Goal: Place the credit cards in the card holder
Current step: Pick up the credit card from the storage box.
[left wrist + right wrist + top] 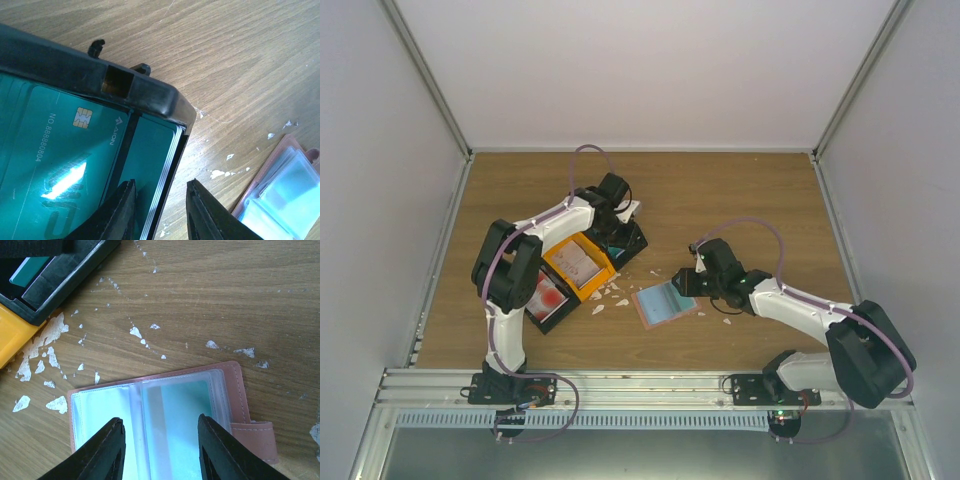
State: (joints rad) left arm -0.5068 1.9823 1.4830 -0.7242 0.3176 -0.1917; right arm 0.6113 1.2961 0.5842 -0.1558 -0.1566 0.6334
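Two arms: the left reaches over the bins, the right hangs over the wallet, and they are well apart.
Cards' place: a stack of flat teal plastic credit cards (65,165) lies in a black rectangular plastic bin (75,75) on the brown wooden table (240,60).
Left claw (160,212): the jaws stand partly apart. One finger is over the top card and the other is outside the bin's wall. The stack's right edge and the wall lie between them. Whether the pads pinch anything cannot be told.
Long axis: judging by the print on the top card, the stack's long side runs away from the left claw, so the jaws would close across that long edge.
Right claw (160,450): released, with the fingers spread and nothing clasped between them. It hovers low over the clear sleeves.
Holder's place: the salmon-pink leather-like card holder (235,385) lies open and flat, with a teal card already showing in one sleeve. It sits to the right of the bins, among small white paper-like scraps (50,330).
Other cards: a red plastic card (548,295) rests in a second black bin, and a pale one lies in the orange plastic bin (10,340) between the two.
Nearer arm: the left is nearer the stack, the right nearer the holder.
Direction of carry: from the left claw the holder lies off to its right, near but not touching the bin.
Risk: the bin wall sitting inside the jaws may block a clean pinch on one card.
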